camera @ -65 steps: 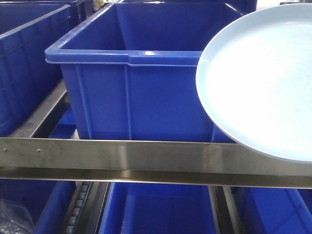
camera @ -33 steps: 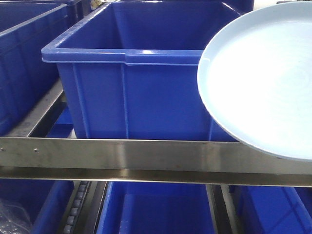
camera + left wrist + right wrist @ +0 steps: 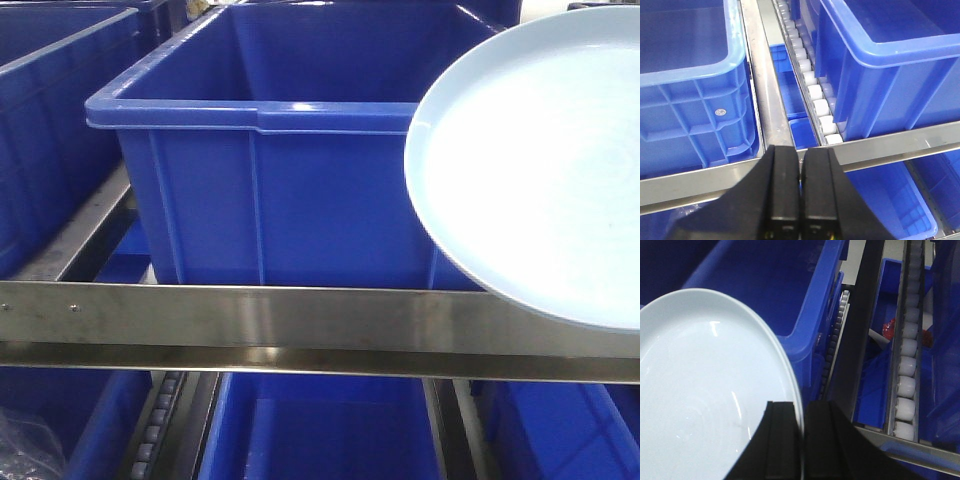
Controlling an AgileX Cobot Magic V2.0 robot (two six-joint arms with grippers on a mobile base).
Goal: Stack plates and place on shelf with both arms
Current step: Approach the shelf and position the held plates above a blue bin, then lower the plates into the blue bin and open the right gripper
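A pale blue plate (image 3: 540, 160) hangs in the air at the right of the front view, over a blue bin (image 3: 290, 150) and the steel shelf rail (image 3: 250, 325). In the right wrist view the same plate (image 3: 700, 400) fills the lower left, and my right gripper (image 3: 800, 412) is shut on its rim, one finger on each face. I can make out only one plate surface; whether another lies under it I cannot tell. My left gripper (image 3: 801, 157) is shut with nothing in it, hovering above the rail (image 3: 880, 145) between two bins.
Large blue bins (image 3: 685, 90) (image 3: 880, 55) stand on the shelf level, with more bins (image 3: 320, 430) below. White roller tracks (image 3: 812, 85) (image 3: 907, 355) run between them. A dark upright bar (image 3: 855, 325) and something red (image 3: 888, 329) lie right of the plate.
The bin and rail shifted slightly left in the front view a second ago; since half a second ago nothing has visibly moved. The plate stays held in the same place.
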